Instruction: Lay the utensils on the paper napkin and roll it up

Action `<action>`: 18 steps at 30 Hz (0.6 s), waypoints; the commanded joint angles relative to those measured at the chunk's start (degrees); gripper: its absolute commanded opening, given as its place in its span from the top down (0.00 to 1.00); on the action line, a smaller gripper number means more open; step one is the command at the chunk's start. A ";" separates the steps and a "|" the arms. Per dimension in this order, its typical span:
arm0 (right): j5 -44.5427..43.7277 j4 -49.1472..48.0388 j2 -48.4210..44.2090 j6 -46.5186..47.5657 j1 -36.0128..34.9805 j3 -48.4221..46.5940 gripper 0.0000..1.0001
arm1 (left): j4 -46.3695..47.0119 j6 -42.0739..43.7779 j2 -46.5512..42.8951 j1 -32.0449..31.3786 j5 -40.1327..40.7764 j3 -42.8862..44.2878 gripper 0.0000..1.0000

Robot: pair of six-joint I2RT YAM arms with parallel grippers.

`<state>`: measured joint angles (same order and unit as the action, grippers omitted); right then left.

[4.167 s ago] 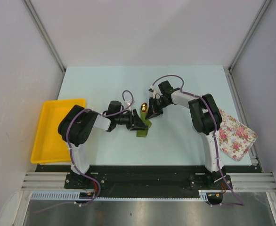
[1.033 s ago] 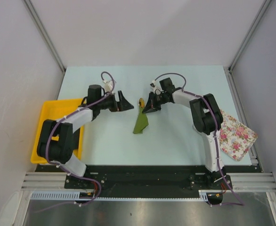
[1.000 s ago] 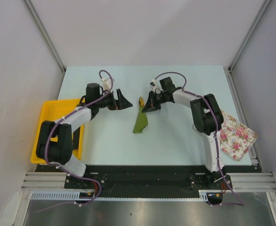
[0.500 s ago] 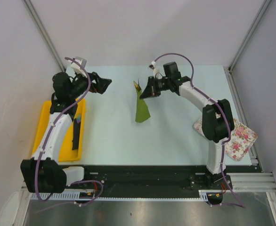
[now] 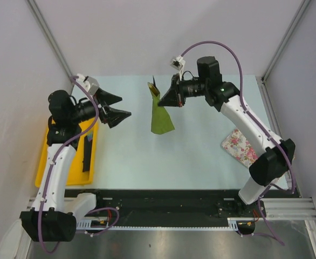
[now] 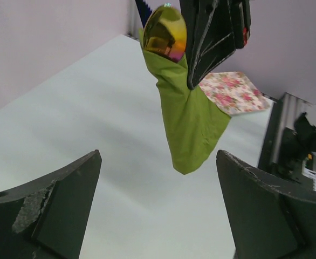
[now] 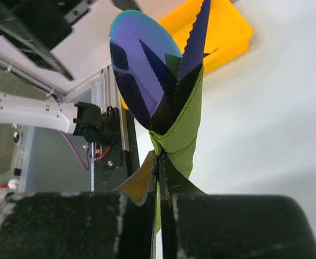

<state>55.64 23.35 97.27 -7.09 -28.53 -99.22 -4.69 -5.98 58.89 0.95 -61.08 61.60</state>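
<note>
One green paper napkin around two visible utensils, pinched by right gripper upper centre, left gripper spread empty

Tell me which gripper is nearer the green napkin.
Right. The right gripper is clamped on the paper napkin near its top; the left gripper hangs open off to the left, clear of it.
</note>
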 commanded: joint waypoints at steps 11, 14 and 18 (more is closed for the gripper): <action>-8.43 6.00 -17.03 19.04 -11.97 5.88 1.00 | 13.37 -5.51 -7.65 -13.95 -6.34 -12.02 0.20; -10.63 6.00 -18.61 21.85 -14.96 7.02 1.00 | 17.25 -7.73 -7.65 -16.49 -6.16 -13.18 0.23; -12.83 5.83 -20.02 24.31 -18.04 7.72 1.00 | 19.53 -8.43 -8.18 -20.02 -5.02 -14.92 0.26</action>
<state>45.98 31.62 80.60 12.32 -43.97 -91.39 7.22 -11.99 52.07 -16.19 -66.13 48.29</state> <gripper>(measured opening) 0.010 0.755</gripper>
